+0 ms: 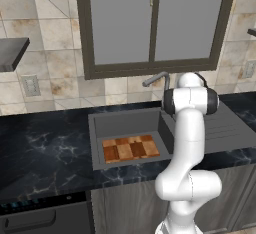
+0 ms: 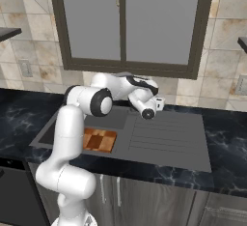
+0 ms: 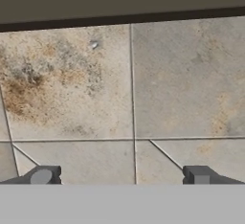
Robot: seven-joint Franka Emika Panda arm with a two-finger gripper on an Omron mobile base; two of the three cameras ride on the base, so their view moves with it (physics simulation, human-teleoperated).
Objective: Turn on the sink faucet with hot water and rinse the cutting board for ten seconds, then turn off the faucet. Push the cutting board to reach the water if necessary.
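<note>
The checkered wooden cutting board [image 1: 130, 148] [image 2: 99, 139] lies flat on the floor of the dark grey sink [image 1: 125, 123] [image 2: 53, 132], toward its front. The grey sink faucet [image 1: 157, 79] rises behind the basin with its spout angled left, and no water runs from it. My arm reaches over the sink's back edge, close to the faucet's base. My gripper [image 3: 122, 176] [image 2: 158, 103] is open, with nothing between its fingertips [image 3: 43, 175], and it faces the beige wall tiles just under the window frame. The faucet's handle is hidden behind my arm.
The ribbed drainboard [image 1: 227, 128] [image 2: 166, 135] adjoins the basin on the right. Black marbled countertop [image 1: 45, 148] runs on both sides. A dark-framed window [image 1: 150, 23] sits above the faucet, and a wall outlet [image 1: 31, 84] is at the left.
</note>
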